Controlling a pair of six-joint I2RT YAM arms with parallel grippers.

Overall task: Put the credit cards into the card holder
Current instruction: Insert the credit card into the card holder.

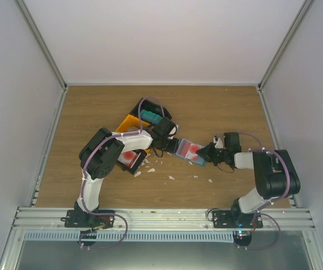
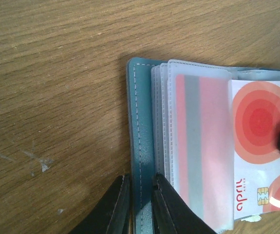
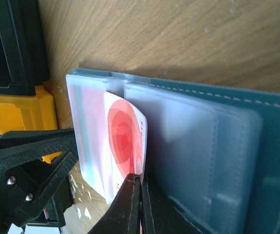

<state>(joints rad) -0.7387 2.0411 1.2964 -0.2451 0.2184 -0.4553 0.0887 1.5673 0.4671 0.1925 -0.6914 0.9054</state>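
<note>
Left gripper [image 2: 139, 197] clamped on card holder [image 2: 142, 122] at nine o'clock; right gripper [image 3: 140, 195], at three o'clock, pinching red-marked credit card [image 3: 125, 141].

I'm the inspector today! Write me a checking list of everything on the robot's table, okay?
Surface: wooden table.
Job's things: card holder lies open; a red-circled credit card sits partly in its clear sleeve; teal card holders in the bin; red-marked cards partly hidden by the left arm.
Clutter: white scraps scattered near the holder.
Grippers: left gripper shut on the holder's cover edge; right gripper shut on the red-circled card.
Cables: purple cables run along both arms.
Surroundings: white walls; metal rail at the near edge.
</note>
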